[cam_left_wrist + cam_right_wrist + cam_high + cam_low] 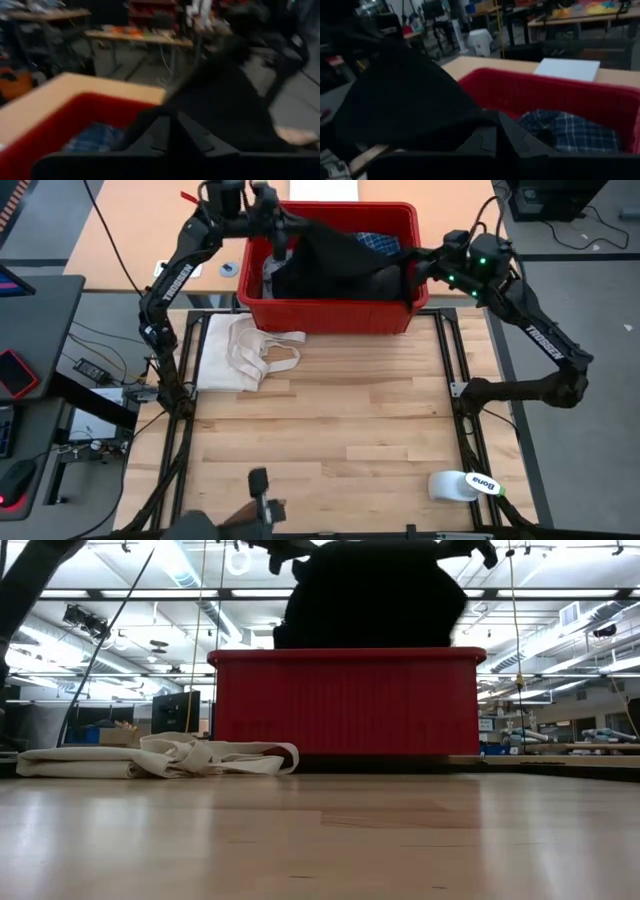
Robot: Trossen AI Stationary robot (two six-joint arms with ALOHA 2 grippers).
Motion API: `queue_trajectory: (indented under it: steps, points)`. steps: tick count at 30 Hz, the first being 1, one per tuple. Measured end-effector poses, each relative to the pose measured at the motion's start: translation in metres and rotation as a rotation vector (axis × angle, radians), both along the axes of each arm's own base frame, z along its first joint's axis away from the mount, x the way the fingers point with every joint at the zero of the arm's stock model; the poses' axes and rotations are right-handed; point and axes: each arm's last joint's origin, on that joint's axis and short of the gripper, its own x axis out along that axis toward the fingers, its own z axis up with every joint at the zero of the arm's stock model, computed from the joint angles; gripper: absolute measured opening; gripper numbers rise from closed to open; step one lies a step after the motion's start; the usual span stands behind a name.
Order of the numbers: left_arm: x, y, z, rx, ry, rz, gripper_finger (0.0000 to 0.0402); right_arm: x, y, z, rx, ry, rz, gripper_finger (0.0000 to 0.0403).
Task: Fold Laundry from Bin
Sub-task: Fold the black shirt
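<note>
Pale wooden table (330, 440) is carrying the red bin (330, 312) at its far edge, with workshop benches and ceiling lights showing beyond. Both arms are reaching over the bin and lifting the large black garment (340, 258) above its rim. The left gripper (276, 242) is sitting over the bin's left end; it appears to be pinching the black cloth, though the blur makes this hard to confirm. The right gripper (412, 264) is clamped tight on the garment at the bin's right end. A blue-and-white plaid shirt (570, 131) is lying inside the bin beneath the raised cloth. A cream-white cloth (245, 352) with strap loops is resting just in front of the bin's left corner.
</note>
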Motion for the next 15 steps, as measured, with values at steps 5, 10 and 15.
queue_trajectory:
  steps: [5,10,15]
  points:
    - [0.011,-0.024,-0.025,-0.06,0.229,-0.091,0.016,-0.005,0.005,0.006,0.047,0.042,-0.005,0.0005]
    - [0.019,-0.044,-0.035,0.008,0.382,-0.105,0.0245,-0.014,0.016,0.023,0.075,0.138,-0.032,0.0005]
    - [0.022,-0.056,-0.043,0.008,0.504,-0.065,0.0274,-0.019,0.022,0.039,0.087,0.221,-0.094,0.0005]
